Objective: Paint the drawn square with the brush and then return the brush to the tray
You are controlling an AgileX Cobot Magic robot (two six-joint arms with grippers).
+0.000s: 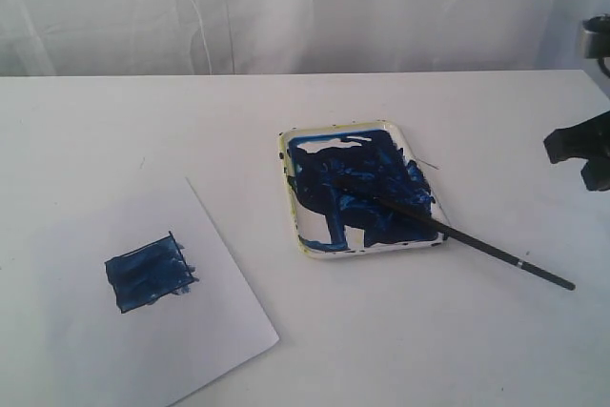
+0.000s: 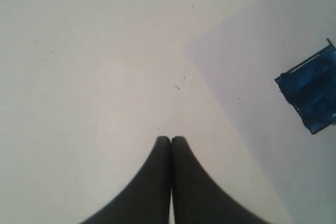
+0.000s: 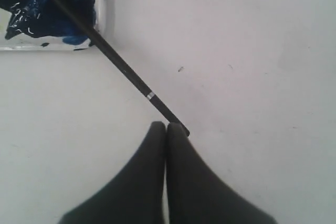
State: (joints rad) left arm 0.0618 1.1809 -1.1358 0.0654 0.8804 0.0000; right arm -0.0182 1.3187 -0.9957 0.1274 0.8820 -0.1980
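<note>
A white curtain (image 1: 286, 7) hung behind a plain white tabletop (image 1: 429, 350), marked with a few small specks.

The right gripper (image 3: 166, 127) had its jaws pressed together and held nothing. In its wrist view the handle end of the brush (image 3: 121, 66) lay just beside its fingertips; whether they touched could not be told. From there the thin black shaft, with its narrow silver band, ran up over the rim of the tray (image 1: 343, 127) into the dark blue paint, so the tip rested inside and the handle stuck out onto the tabletop. The left gripper (image 2: 170, 140) was likewise closed and empty over bare tabletop, near the edge of the paper sheet (image 1: 219, 340). On that sheet, well apart from the tray, the drawn square (image 1: 148, 274) was filled with streaky dark blue.

By the look of it, both steps were done: square painted, brush set back in the tray. The next move seemed to call only for the right arm to draw clear without nudging the overhanging handle, which could tip or roll the brush out.
</note>
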